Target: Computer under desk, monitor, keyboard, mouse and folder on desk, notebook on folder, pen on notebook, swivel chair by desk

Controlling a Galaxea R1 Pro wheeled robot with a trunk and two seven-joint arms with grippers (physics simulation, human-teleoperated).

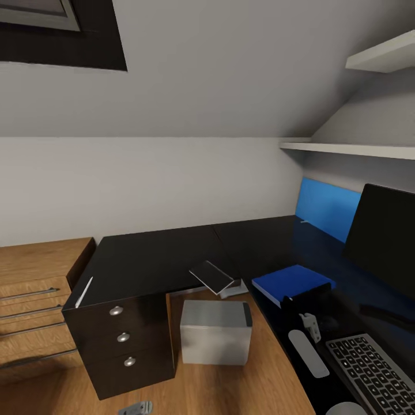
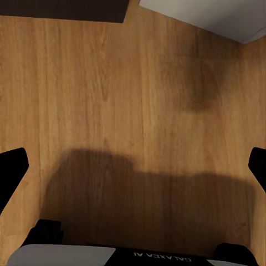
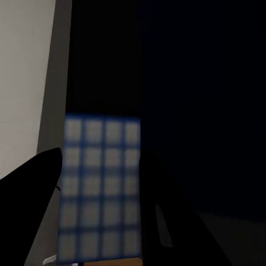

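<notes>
Wooden flooring [image 2: 133,111] lies below our left fingers [image 2: 12,166], which stand wide apart with nothing between them; in the left wrist view one dark tip shows at each side edge and our own shadow falls across the boards. A corner of the light grey computer [image 2: 210,16] and a dark edge of the desk [image 2: 66,8] sit at the far side of that view.

Our right fingers [image 3: 33,188] show as two dark tapering shapes in the right wrist view, spread with a gap between them; a blurred grid of pale squares, seemingly the patterned side of the blue folder, lies in that gap. We cannot tell whether they touch it.

From the head view, the keyboard [image 1: 372,372] rests on the glossy black L-shaped desk [image 1: 161,259] at the lower right, with parts of our right arm [image 1: 308,331] just beside it. The bright blue folder [image 1: 291,283] lies flat on the desk beyond, and the black monitor [image 1: 383,236] stands at the right before a blue wall panel [image 1: 325,207]. The notebook [image 1: 212,276] sits tilted at the desk's inner corner, partly over the edge. The white pen [image 1: 84,291] lies near the left edge, above the drawer unit [image 1: 124,337]. The computer [image 1: 216,333] stands on the floor in the desk's nook. A wooden dresser [image 1: 34,300] stands to the left.
</notes>
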